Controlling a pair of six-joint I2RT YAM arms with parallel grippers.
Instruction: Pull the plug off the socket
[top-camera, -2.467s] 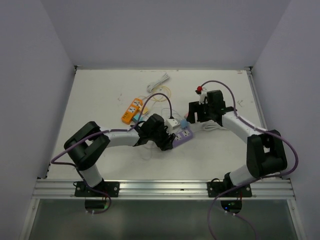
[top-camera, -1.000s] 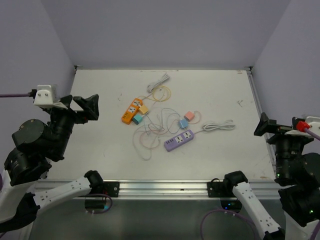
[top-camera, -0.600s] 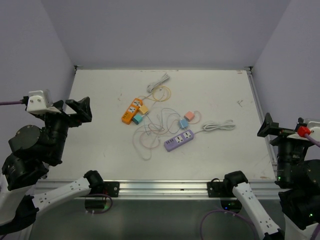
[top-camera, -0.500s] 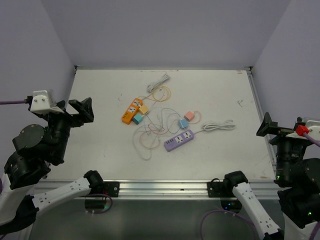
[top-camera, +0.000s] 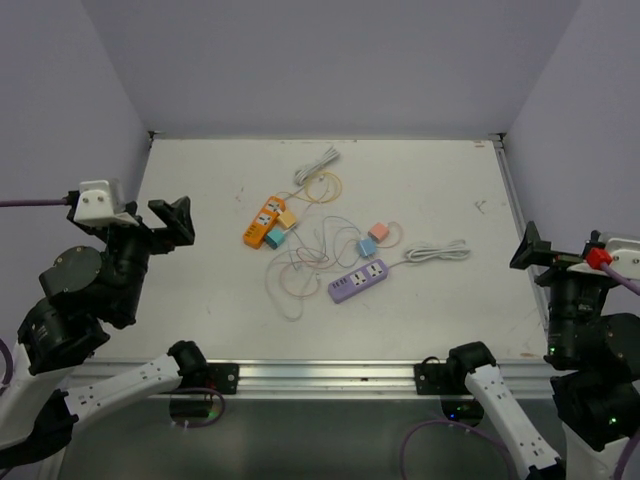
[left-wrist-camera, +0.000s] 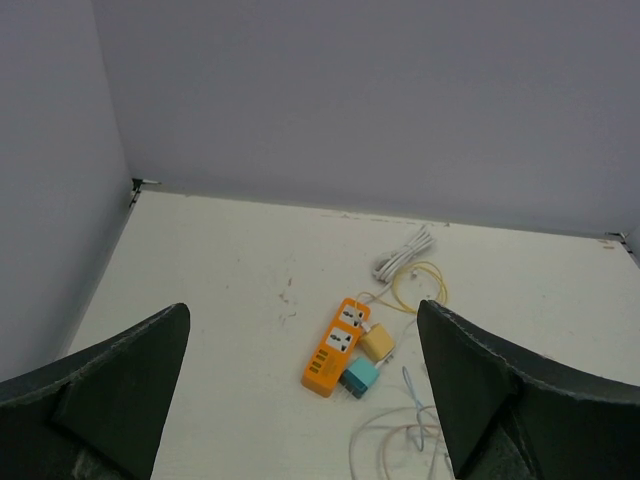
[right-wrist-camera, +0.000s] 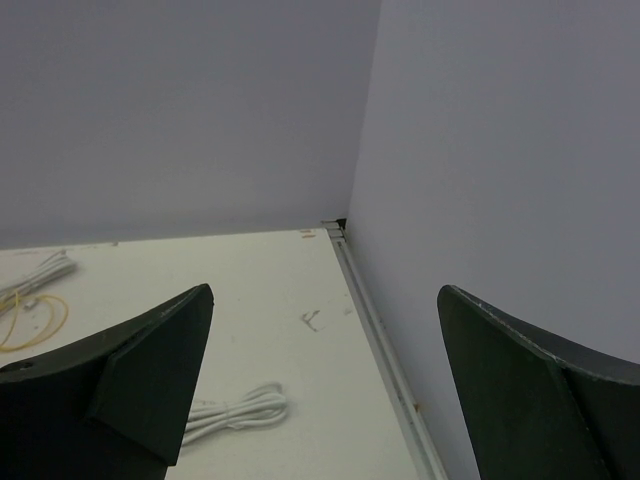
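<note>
A purple socket strip (top-camera: 360, 280) lies mid-table with nothing plugged into it. A pink plug (top-camera: 378, 231) and a blue plug (top-camera: 366, 246) rest on the table just beyond it, amid thin looping cables. Farther left is an orange socket strip (top-camera: 262, 221) (left-wrist-camera: 337, 345), with a yellow plug (left-wrist-camera: 377, 343) and a teal plug (left-wrist-camera: 361, 376) lying against its side. My left gripper (top-camera: 150, 228) (left-wrist-camera: 302, 310) hangs open, high over the left edge. High at the right edge, my right gripper (top-camera: 562, 262) (right-wrist-camera: 325, 291) is open too. Both hold nothing.
A bundled white cord (top-camera: 436, 250) (right-wrist-camera: 235, 410) runs from the purple strip toward the right. Another white bundle (top-camera: 317, 164) (left-wrist-camera: 405, 252) and a yellow cable loop (top-camera: 325, 186) lie at the back. Walls close off the left, back and right; a rail (top-camera: 330, 378) runs along the front.
Both arms have pulled back from the purple strip in the middle to the table's sides and stayed open. Over the last second the left gripper drifted slightly right.
</note>
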